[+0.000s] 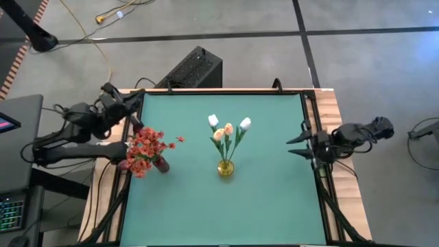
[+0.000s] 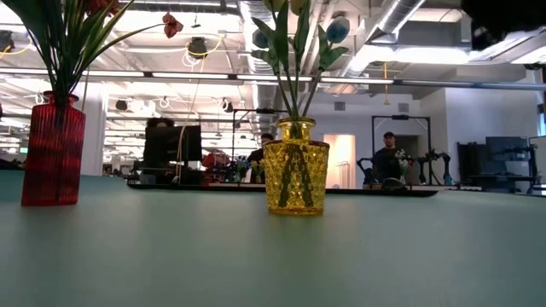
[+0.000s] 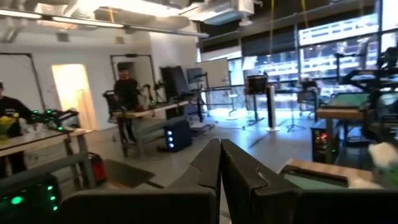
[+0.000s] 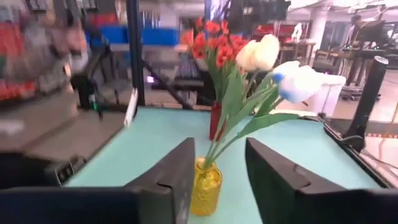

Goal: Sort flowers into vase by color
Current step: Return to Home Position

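Green table (image 1: pixel 274 199) — one arm at each side edge. Left gripper (image 3: pixel 221 149), by the left edge, fingers pressed together; right gripper (image 1: pixel 293 146), at the right edge, spread and empty. Red vase (image 1: pixel 162 165) near the left edge holds red-orange flowers (image 1: pixel 145 147); yellow vase (image 1: pixel 226 167) at centre holds tulips (image 1: pixel 228 129).

The floor (image 1: pixel 206 27) is grey concrete crossed by dark seam lines (image 1: pixel 305 41). A black box (image 1: pixel 193 68) stands on it just beyond the far edge of the teal table top (image 1: pixel 274 199), which has a wooden border. A dark desk (image 1: pixel 17 137) stands to the left. Across the room, an open ceiling (image 2: pixel 281 26) carries ducts and pipes, lit by long strip lights (image 2: pixel 196 75). The walls (image 2: pixel 499 111) are white, with a brightly lit doorway (image 3: pixel 73 93). Tall windows (image 3: pixel 336 37) line one side. Workbenches (image 3: pixel 155 109) stand about, and a person (image 3: pixel 127 93) stands at one.
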Available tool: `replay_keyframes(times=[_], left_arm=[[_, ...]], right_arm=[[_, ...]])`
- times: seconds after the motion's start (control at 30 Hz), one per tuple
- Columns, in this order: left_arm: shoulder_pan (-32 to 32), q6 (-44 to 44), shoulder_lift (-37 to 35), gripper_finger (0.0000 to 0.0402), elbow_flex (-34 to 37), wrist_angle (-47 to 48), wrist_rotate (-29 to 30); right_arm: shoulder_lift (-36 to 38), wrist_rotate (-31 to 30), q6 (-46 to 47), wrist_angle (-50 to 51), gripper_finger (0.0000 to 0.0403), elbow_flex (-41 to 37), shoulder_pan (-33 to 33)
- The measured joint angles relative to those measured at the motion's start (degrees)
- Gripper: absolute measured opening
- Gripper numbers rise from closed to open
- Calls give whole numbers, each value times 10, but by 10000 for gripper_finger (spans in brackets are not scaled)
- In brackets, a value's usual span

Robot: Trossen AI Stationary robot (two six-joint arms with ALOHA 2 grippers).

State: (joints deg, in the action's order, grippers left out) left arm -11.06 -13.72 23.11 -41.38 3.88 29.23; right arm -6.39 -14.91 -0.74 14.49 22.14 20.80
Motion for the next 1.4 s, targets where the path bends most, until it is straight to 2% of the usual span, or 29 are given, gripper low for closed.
replay_keyframes(times=[0.13,0.3,0.37,0.5,0.63,0.77,0.97,1.13,1.4], left_arm=[[-37,0,4,0,34,-35,-14],[-105,28,21,0,38,-38,-67],[-137,23,25,0,39,-27,-64],[-212,41,22,0,39,11,-75],[-282,87,28,0,42,73,-152],[-321,119,27,0,83,68,-209],[-343,151,-12,0,180,-10,-211],[-343,187,-54,0,259,-90,-239],[-342,206,-102,0,345,-136,-256]], right_arm=[[63,1,28,3,102,-40,0],[47,1,52,0,33,-47,1],[42,2,53,-6,17,-47,2],[42,3,54,-9,24,-47,2],[43,13,54,-6,34,-47,2],[43,19,54,2,18,-47,2],[43,45,54,2,24,-47,2],[43,46,57,3,24,-47,2],[43,46,39,4,23,-47,2]])
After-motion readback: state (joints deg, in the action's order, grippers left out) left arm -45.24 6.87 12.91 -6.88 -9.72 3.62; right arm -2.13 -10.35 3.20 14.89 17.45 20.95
